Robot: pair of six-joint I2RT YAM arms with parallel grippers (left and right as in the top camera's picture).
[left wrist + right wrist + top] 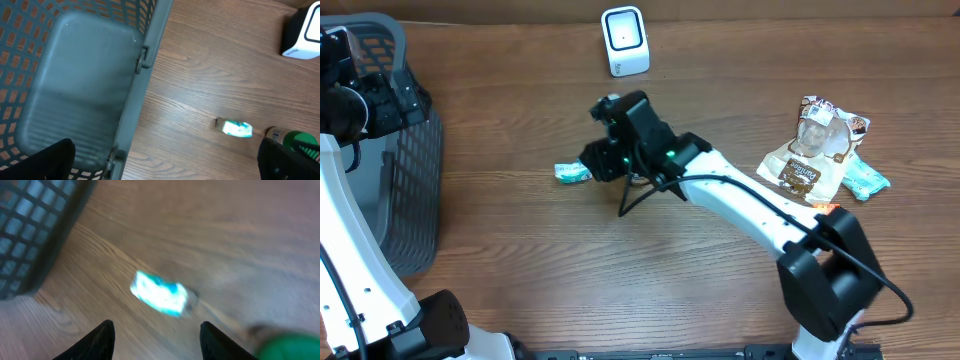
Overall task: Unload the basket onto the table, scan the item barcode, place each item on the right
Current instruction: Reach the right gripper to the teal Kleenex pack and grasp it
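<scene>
My right pincer is released. Its two dark fingers stand apart with nothing between them. It hangs well above the small teal packet, not touching it. The packet lies flat on the tabletop, and from overhead it sits at about eight o'clock from the pincer head. In my right wrist view it is blurred, a bright white-and-teal patch ahead of the fingertips. Something green shows at five o'clock in that view, too blurred to name.

The white scanner stands at twelve o'clock on the tabletop, well apart from the packet.

My left pincer is released too, its fingers spread wide and holding nothing. It hangs over the grey basket at the nine o'clock side of the tabletop, by the rim, and the basket floor below looks bare.

At three o'clock, a brown-and-white snack bag lies overlapping another teal packet, both well apart from my pincers.
</scene>
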